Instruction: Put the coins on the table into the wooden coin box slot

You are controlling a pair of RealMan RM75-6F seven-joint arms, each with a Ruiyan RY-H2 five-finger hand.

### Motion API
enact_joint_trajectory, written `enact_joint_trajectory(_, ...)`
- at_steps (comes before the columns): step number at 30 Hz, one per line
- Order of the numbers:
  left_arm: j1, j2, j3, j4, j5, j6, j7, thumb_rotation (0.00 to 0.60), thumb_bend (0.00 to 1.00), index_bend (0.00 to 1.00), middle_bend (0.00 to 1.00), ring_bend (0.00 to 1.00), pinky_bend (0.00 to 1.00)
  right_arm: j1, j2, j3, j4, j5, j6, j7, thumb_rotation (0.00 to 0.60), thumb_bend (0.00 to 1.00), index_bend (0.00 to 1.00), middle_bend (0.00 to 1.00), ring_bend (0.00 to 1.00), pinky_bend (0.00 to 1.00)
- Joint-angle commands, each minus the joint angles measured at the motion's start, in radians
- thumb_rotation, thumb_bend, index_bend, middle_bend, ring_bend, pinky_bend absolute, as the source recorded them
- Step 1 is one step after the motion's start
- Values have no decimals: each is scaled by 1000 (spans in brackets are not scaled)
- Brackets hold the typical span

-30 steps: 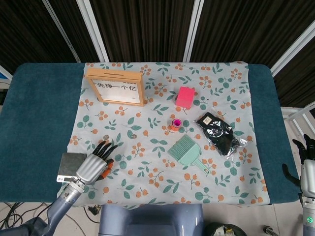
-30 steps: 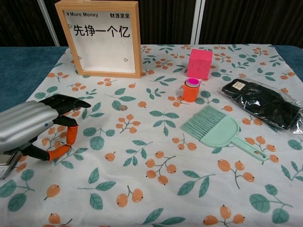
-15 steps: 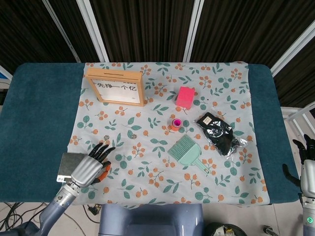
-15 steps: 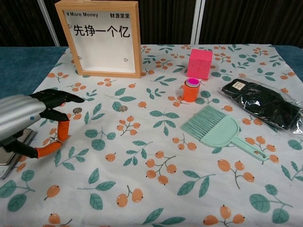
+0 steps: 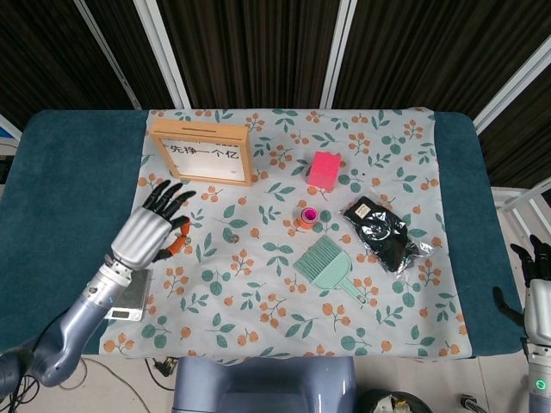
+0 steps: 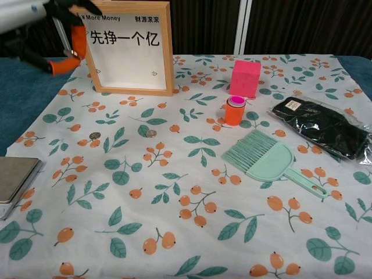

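The wooden coin box [image 5: 204,153] [image 6: 129,46] stands upright at the back left of the floral cloth, with a dark slot [image 5: 196,129] in its top edge. Two coins lie on the cloth: one [image 6: 95,135] to the left and one [image 6: 151,133] [image 5: 231,233] nearer the middle. My left hand [image 5: 155,225] [image 6: 52,29] is raised above the cloth in front of the box, fingers spread, with a small coin pinched between its orange fingertips [image 6: 60,65]. In the head view it covers the left coin. My right hand [image 5: 538,292] hangs off the table's right edge, holding nothing.
A grey flat plate [image 5: 129,297] [image 6: 14,180] lies at the front left edge. A pink box [image 6: 244,78], an orange cup [image 6: 234,110], a green dustpan brush [image 6: 264,157] and a black bag [image 6: 322,125] occupy the middle and right.
My left hand has lifted off the cloth beside the grey plate and moved up and toward the coin box. The other two coins stay on the cloth. The right hand has not moved.
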Motion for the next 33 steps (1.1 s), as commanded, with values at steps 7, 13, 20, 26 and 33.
enact_joint_trajectory(7,-166,157,-200,-85,-299,-211,98,600,603,683,124,0,0,-2,-5,6,-8,15,-2,11,600,395,202,46,12,0)
enact_joint_trajectory(13,-301,224,-238,-53,-537,-362,258,600,604,688,123,0,0,-2,-8,14,-14,33,-6,20,600,395,202,46,12,0)
enact_joint_trajectory(20,-445,222,-222,68,-748,-452,377,600,606,693,123,0,0,-2,-6,22,-17,47,-6,23,600,394,202,46,12,0)
enact_joint_trajectory(26,-523,213,-169,174,-820,-512,431,600,607,693,124,0,0,-6,-7,27,-23,61,-4,24,600,395,202,46,12,0)
enact_joint_trajectory(33,-588,149,-114,336,-898,-569,427,600,608,694,124,0,0,-5,-11,27,-27,61,-4,21,600,394,202,46,12,0)
